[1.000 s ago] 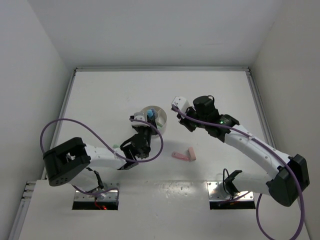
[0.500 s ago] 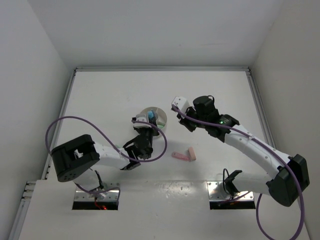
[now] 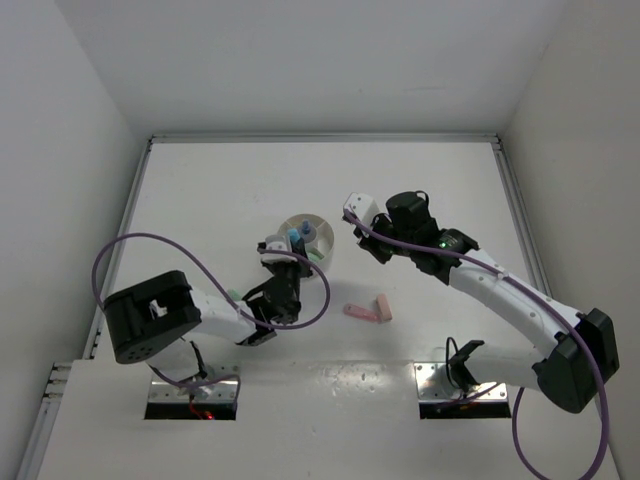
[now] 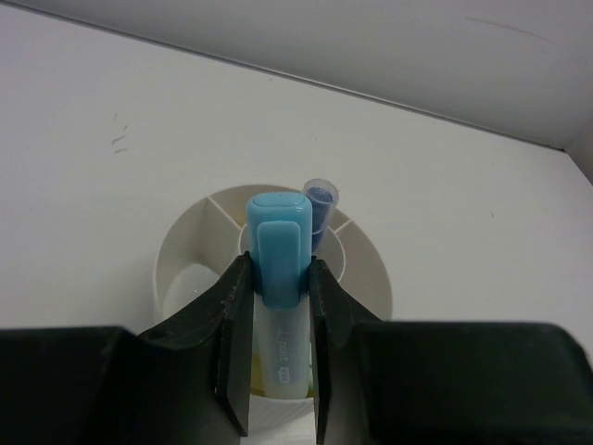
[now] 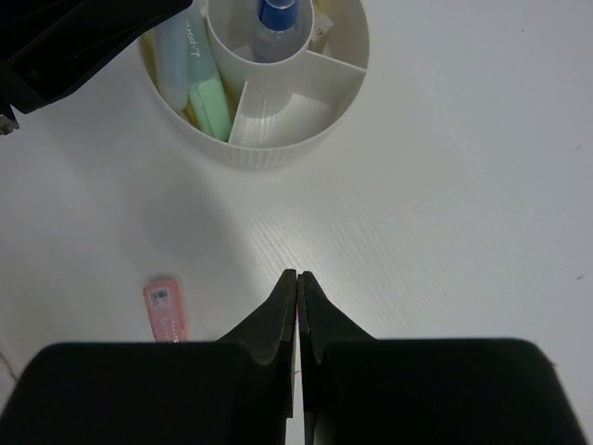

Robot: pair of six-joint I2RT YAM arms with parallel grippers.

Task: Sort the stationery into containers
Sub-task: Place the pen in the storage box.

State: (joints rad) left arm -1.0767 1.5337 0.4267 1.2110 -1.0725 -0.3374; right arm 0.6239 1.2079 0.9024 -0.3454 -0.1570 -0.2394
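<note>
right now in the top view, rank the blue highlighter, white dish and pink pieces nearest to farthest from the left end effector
1. blue highlighter, clamped in the left end effector
2. white dish, right under it
3. pink pieces, on the table off to the right

A flat white counter (image 3: 220, 190) fills the scene, boxed in by plain white walls (image 3: 320, 60) on its left, right and far sides. A thin grey metal strip (image 3: 320, 138) runs along its far edge. The left wrist view shows faint dark scuff marks (image 4: 119, 141) on the surface.
</note>
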